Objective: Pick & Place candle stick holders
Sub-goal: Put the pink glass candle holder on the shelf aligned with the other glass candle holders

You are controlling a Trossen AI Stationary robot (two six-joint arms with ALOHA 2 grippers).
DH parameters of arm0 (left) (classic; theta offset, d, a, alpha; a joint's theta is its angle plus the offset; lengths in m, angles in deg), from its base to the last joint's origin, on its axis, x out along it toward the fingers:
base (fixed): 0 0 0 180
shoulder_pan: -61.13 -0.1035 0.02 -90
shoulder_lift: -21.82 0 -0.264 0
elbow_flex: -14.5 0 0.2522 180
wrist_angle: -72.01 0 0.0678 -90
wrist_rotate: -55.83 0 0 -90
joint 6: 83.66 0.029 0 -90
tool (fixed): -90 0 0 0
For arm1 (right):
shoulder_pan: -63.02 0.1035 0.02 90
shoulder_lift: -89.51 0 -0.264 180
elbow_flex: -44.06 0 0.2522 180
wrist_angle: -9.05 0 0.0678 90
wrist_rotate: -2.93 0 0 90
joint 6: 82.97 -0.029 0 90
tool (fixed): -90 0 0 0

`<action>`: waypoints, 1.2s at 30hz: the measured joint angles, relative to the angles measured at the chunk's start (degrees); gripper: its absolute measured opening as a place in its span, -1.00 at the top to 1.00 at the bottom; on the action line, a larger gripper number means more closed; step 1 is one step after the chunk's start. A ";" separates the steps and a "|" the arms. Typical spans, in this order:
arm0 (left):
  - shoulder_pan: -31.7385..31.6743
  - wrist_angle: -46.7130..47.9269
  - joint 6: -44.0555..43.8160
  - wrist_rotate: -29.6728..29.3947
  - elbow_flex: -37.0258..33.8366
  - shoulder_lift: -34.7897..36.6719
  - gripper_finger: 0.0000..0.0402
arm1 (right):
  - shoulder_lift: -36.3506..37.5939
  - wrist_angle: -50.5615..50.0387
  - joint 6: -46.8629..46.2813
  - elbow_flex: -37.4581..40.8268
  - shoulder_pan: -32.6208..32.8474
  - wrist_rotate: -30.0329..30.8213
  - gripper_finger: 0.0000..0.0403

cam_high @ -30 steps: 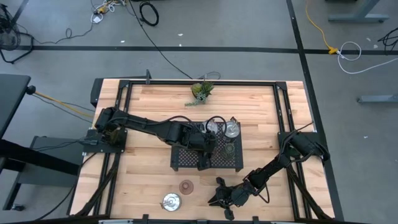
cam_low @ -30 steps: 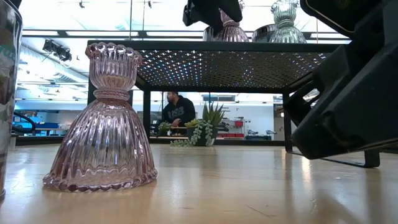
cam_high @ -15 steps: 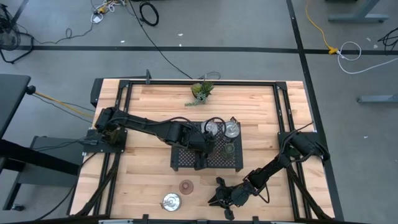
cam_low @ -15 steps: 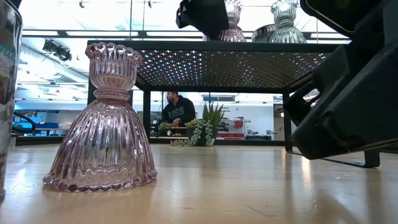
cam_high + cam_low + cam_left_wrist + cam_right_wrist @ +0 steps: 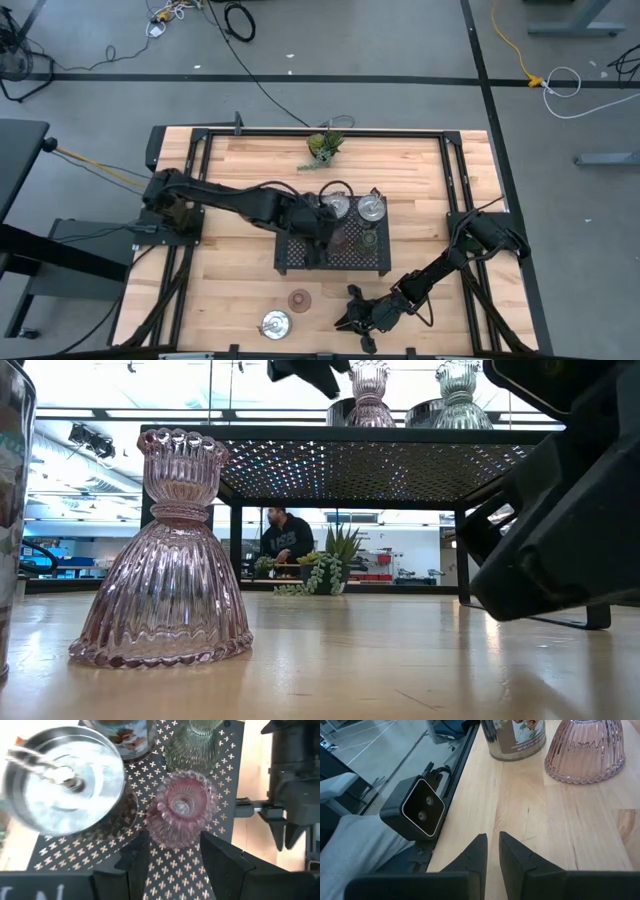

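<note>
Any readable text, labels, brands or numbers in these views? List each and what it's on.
"N": a white letter, the rest cut off, on the left wrist housing.
Label of the tin on the table: floral picture, words too blurred to read.
Label of the tin on the rack: picture shows, print unreadable.
Nothing else is legible.

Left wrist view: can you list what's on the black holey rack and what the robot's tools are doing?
Rack: black perforated metal rack
On it: pink ribbed glass candle holder, green ribbed glass holder, shiny silver round holder
Left tool: open, hovering by the pink holder, not touching it
Right tool: waiting low over the wooden table
</note>
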 joint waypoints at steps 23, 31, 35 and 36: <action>16.95 6.10 -15.58 -8.54 0.02 5.73 0.11 | 0.00 -0.06 -0.20 -0.02 -0.02 0.04 0.77; 25.53 4.79 -24.02 -14.38 -0.03 3.57 0.11 | 0.00 0.40 -0.04 -0.02 -0.02 0.09 0.77; 28.14 4.53 -29.97 -13.64 -0.02 0.85 0.11 | 0.00 0.37 -0.04 -0.02 -0.02 0.09 0.77; 28.56 4.49 -30.71 -13.66 -0.02 0.08 0.11 | 0.00 0.38 -0.04 -0.02 -0.02 0.11 0.77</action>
